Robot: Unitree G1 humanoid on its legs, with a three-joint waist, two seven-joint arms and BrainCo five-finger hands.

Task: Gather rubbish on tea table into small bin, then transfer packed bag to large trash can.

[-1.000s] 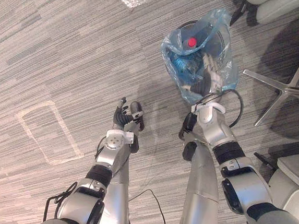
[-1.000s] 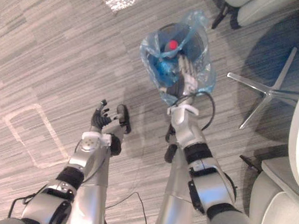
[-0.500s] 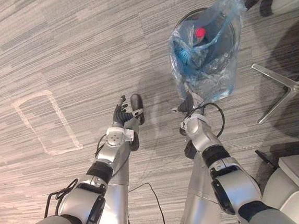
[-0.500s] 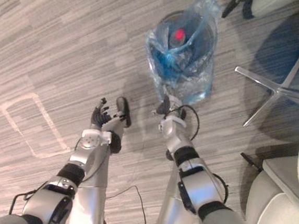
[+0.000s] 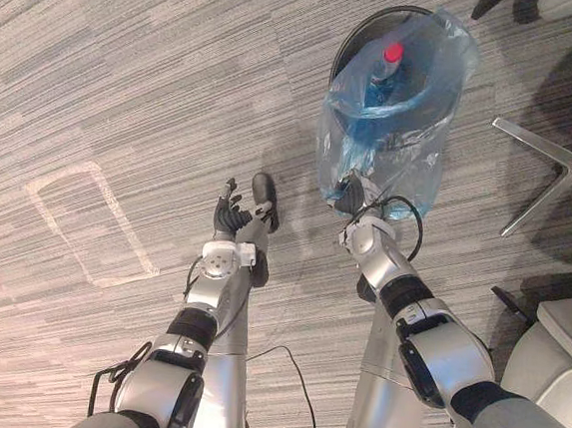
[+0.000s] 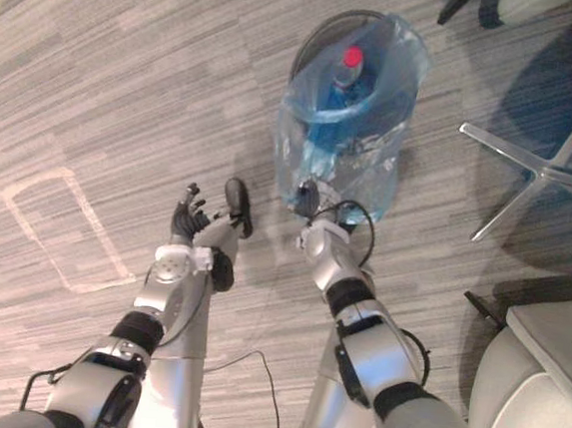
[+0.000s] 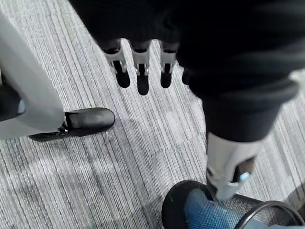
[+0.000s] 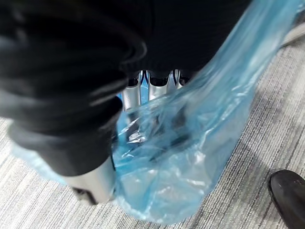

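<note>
Blue bag point(image 5: 398, 134) shows a red-capped bottle point(image 5: 387, 65) from overhead. Wrist view: film hides right hand point(image 8: 152, 88) grip, indeterminate. Left hand point(image 5: 234, 216) relaxed, empty.

Bottle point(image 5: 388, 58) in bag point(image 5: 397, 149), over bin point(image 5: 354, 35).

A grey striped carpet floor point(image 5: 127, 80) carries a pale taped rectangle outline point(image 5: 125, 216), well apart from a silver star-shaped metal chair base point(image 5: 569, 169). Near that base stands a light grey cushioned seat point(image 5: 568, 339). A second pale seat on dark legs point(image 6: 515, 4) stands farther off.
</note>
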